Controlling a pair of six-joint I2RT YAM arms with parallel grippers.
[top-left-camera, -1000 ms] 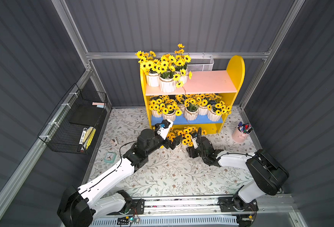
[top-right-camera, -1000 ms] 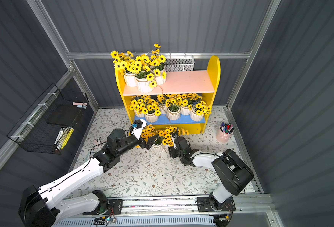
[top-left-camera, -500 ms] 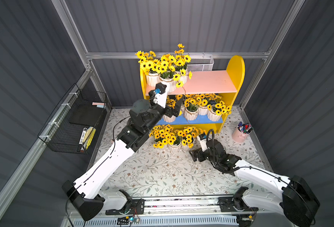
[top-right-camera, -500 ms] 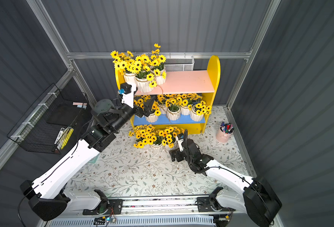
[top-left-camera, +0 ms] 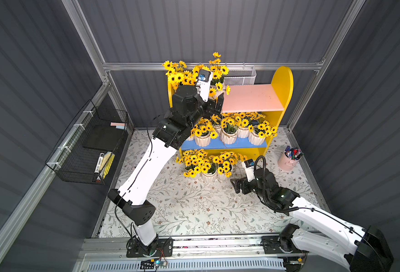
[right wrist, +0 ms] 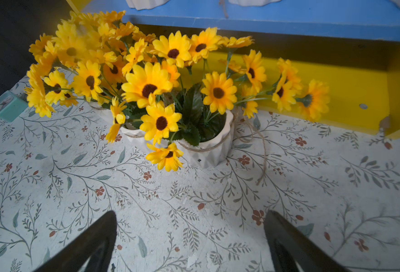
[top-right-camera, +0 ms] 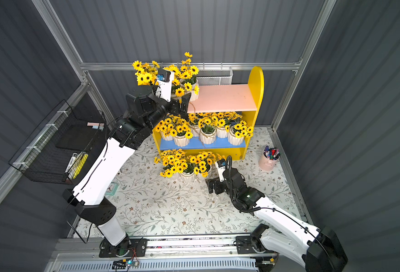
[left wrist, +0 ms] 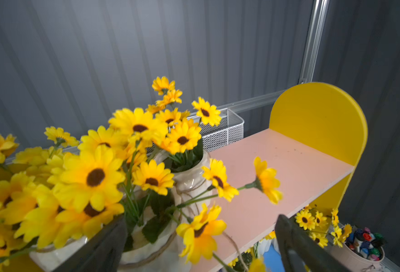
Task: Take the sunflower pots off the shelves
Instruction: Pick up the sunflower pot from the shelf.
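Yellow-sided shelves (top-left-camera: 282, 82) hold white ribbed sunflower pots (top-left-camera: 228, 138) at the pink upper board's (top-left-camera: 253, 101) left end and along the blue lower board (top-left-camera: 241, 143); others stand on the table (top-left-camera: 194, 212) in front. The left gripper (left wrist: 201, 219), jaws apart, is at a top pot; the right gripper (right wrist: 190, 214), jaws apart, hangs near the table pots.

Sunflower pots (top-left-camera: 228, 139) on the shelves (top-left-camera: 253, 99) and floral mat (top-left-camera: 194, 207)

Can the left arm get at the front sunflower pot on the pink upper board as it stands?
Probably yes. The left gripper is open at the pink upper board, jaws either side of the front sunflower pot. Only soft stems and flowers lie between; nothing solid blocks it.
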